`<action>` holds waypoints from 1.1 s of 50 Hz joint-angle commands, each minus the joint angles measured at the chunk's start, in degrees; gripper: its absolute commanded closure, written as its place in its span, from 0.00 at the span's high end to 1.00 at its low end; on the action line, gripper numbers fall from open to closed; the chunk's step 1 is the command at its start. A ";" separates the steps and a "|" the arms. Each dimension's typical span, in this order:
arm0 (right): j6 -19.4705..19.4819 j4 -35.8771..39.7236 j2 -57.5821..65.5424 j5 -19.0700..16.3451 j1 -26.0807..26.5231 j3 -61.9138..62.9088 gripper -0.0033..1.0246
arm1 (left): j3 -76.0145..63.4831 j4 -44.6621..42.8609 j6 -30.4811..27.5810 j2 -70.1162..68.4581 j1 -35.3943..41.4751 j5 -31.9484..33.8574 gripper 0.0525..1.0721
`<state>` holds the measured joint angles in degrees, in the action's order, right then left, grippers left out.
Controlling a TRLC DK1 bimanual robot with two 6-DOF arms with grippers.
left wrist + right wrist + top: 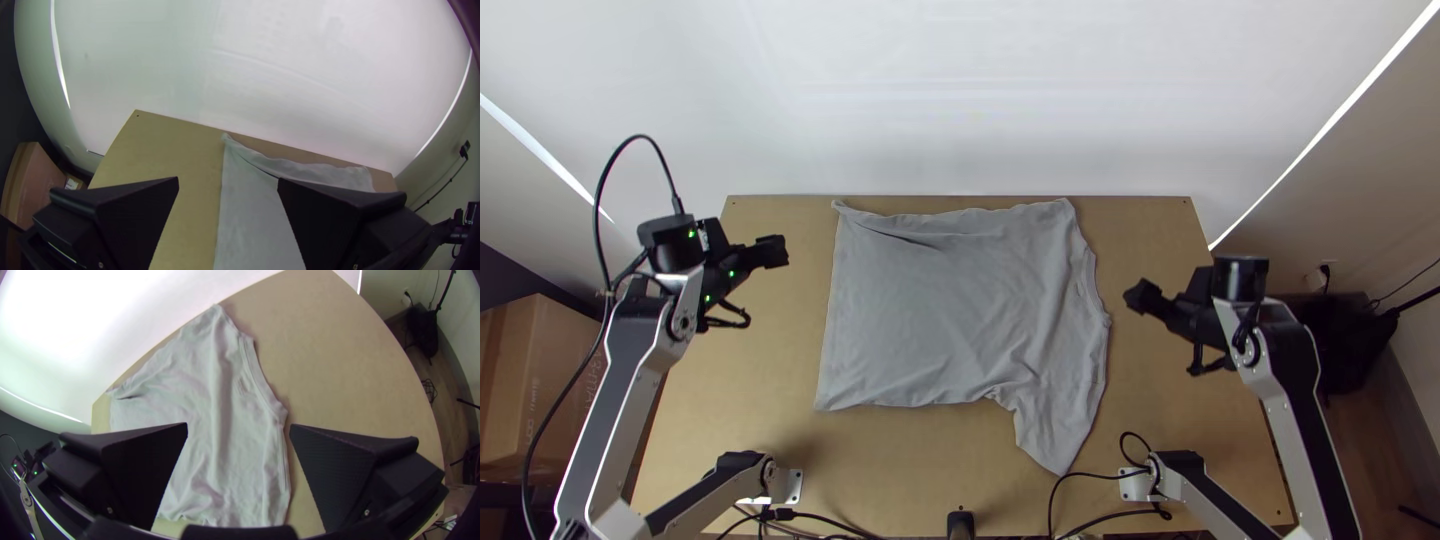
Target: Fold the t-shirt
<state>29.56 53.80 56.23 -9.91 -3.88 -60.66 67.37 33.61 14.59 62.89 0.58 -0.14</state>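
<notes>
The grey t-shirt (940, 310) lies spread mid-way across the tabletop (745, 400), one sleeve pointing at the near edge. Toward the left edge hangs the left gripper (778, 252), toward the right edge the right gripper (1138, 296), both jaws released.

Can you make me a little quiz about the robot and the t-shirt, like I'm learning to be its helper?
1. How does the t-shirt lie?
A) rolled into a ball
B) mostly spread out, with some wrinkles
C) hanging from a gripper

2. True or false: the left gripper has its fingers apart.

3. Fill in "near" or "far": in the top view, the sleeve at the lower right points toward the table's ____ edge.

Key: 1. B; 2. true; 3. near
</notes>
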 commanded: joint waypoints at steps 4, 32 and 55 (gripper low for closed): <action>0.15 2.45 -7.01 -2.13 0.19 9.86 0.84 | -4.71 -0.03 0.70 -9.28 2.41 1.46 0.95; -1.17 2.27 -5.07 -3.10 -0.08 25.95 0.66 | -6.11 4.89 -1.76 -13.41 1.71 1.81 0.95; -4.34 -3.70 9.16 -6.35 -1.13 27.00 0.66 | -6.20 3.48 -2.28 -12.09 1.27 1.72 0.95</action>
<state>26.63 50.52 62.04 -15.53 -4.49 -34.30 61.98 38.09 13.04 50.30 2.44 1.10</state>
